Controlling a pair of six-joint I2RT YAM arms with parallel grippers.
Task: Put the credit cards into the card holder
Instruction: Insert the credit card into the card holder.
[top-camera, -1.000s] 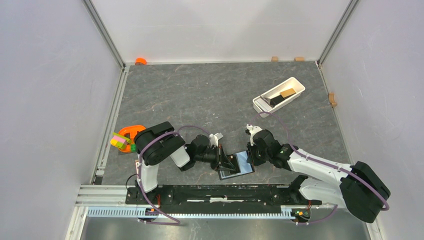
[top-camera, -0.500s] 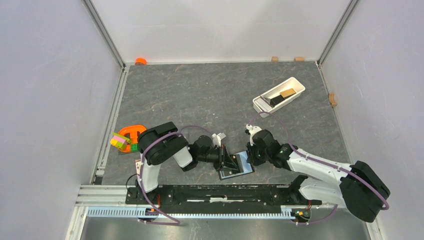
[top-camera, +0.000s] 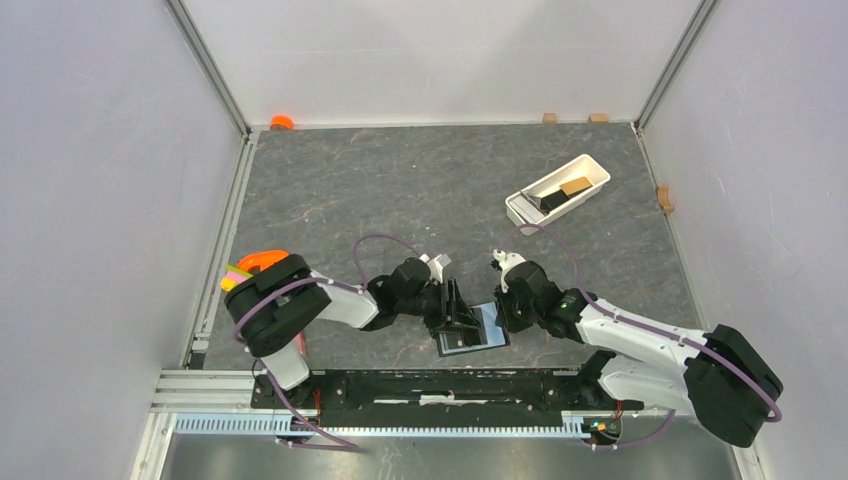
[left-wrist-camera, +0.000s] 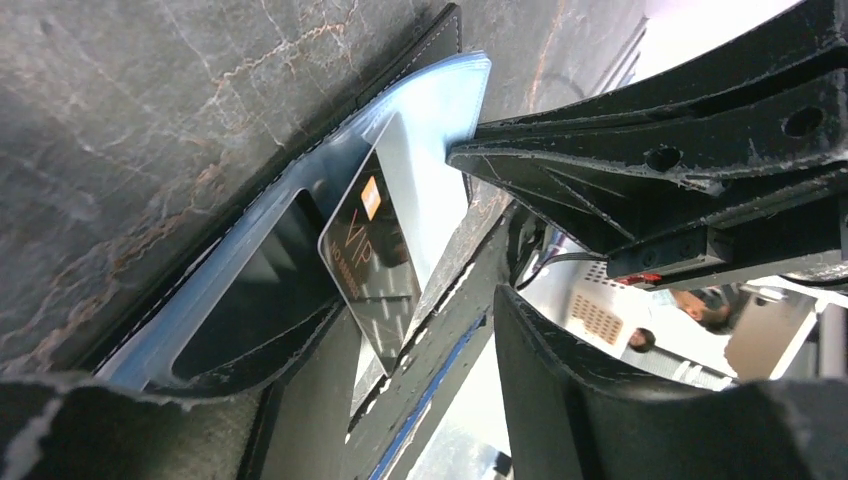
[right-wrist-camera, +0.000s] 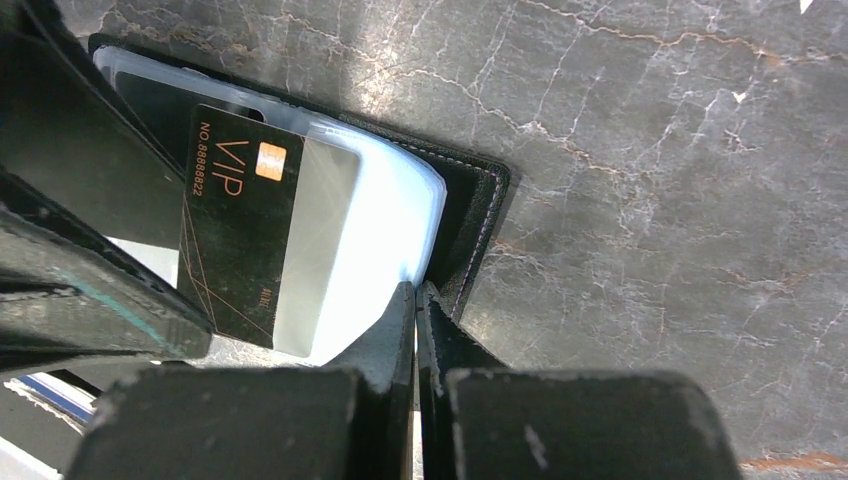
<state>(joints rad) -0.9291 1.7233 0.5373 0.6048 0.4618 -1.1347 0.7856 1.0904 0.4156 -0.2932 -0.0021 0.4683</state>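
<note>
The right pincer (right-wrist-camera: 415, 300) is pressed together, its tips at the edge of the card holder (right-wrist-camera: 478, 215), which lies open on the counter (right-wrist-camera: 650, 200) close to the arm bases. The left pincer (left-wrist-camera: 475, 228) is spread wide just beside the holder's other side, gripping nothing. A black credit card (right-wrist-camera: 235, 235) marked VIP sits partway inside the holder's pale blue clear pocket (right-wrist-camera: 385, 230), one end sticking out. Well apart, toward the far right, a long white tray (top-camera: 516, 208) holds a tan card (top-camera: 575, 186) and a dark piece (top-camera: 550, 201) I cannot make out
</note>
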